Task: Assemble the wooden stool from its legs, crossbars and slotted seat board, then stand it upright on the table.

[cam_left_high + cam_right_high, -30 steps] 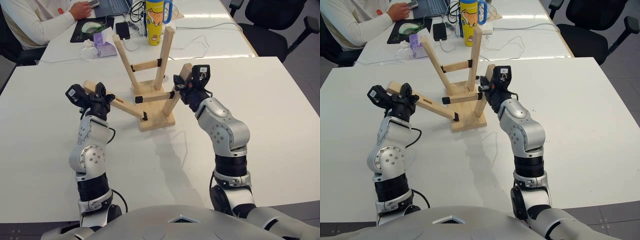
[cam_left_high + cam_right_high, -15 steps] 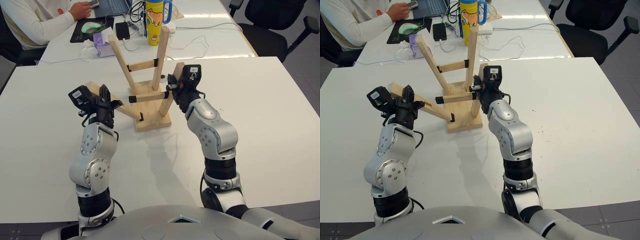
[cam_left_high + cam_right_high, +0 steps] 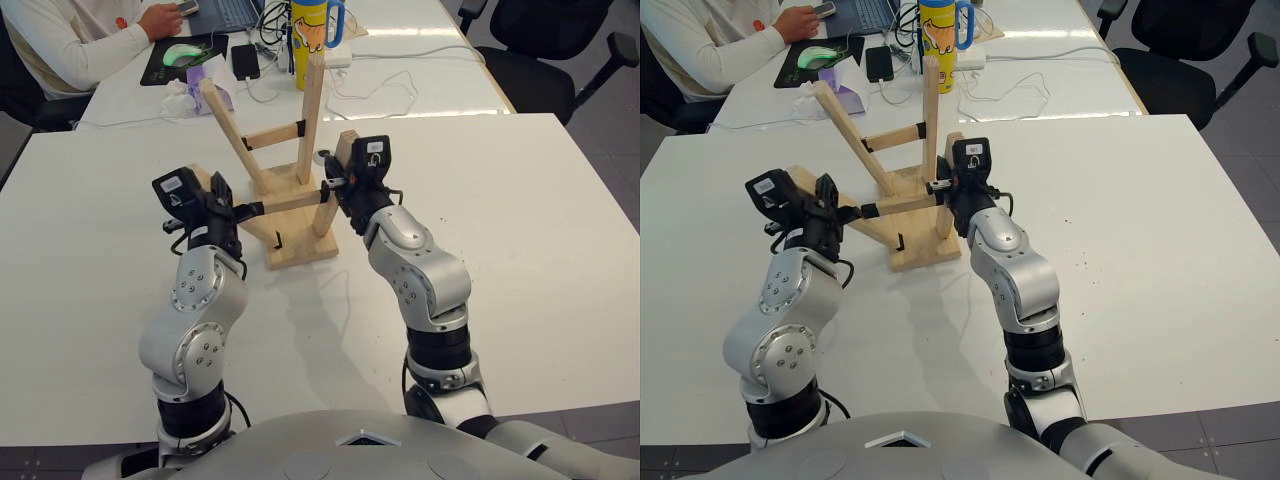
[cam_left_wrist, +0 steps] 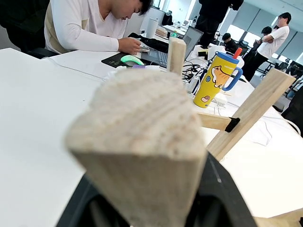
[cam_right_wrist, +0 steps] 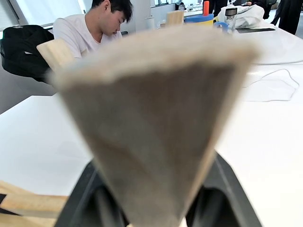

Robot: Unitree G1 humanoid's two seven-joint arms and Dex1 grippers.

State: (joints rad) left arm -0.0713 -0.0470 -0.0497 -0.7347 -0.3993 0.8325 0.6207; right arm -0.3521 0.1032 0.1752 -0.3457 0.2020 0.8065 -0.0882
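Observation:
The wooden stool rests with its seat board (image 3: 300, 247) on the white table (image 3: 540, 220) and its legs pointing up and outward. Two far legs (image 3: 311, 110) stand tall, joined by a crossbar (image 3: 275, 135). My left gripper (image 3: 215, 207) is shut on the low left leg, whose end fills the left wrist view (image 4: 137, 142). On the stool's right side, my right gripper (image 3: 350, 187) is shut on the near right leg (image 5: 156, 113). Another crossbar (image 3: 292, 202) spans between the two held legs.
Beyond the table's far edge stands a second desk with a yellow mug (image 3: 310, 30), a purple tissue box (image 3: 215, 92), a mouse (image 3: 185, 55), cables and a seated person. A black office chair (image 3: 560, 60) is at the far right.
The stool has shifted a little left and its tall legs have tipped to the left, both grippers still on their legs. The left gripper has come closer to the seat board.

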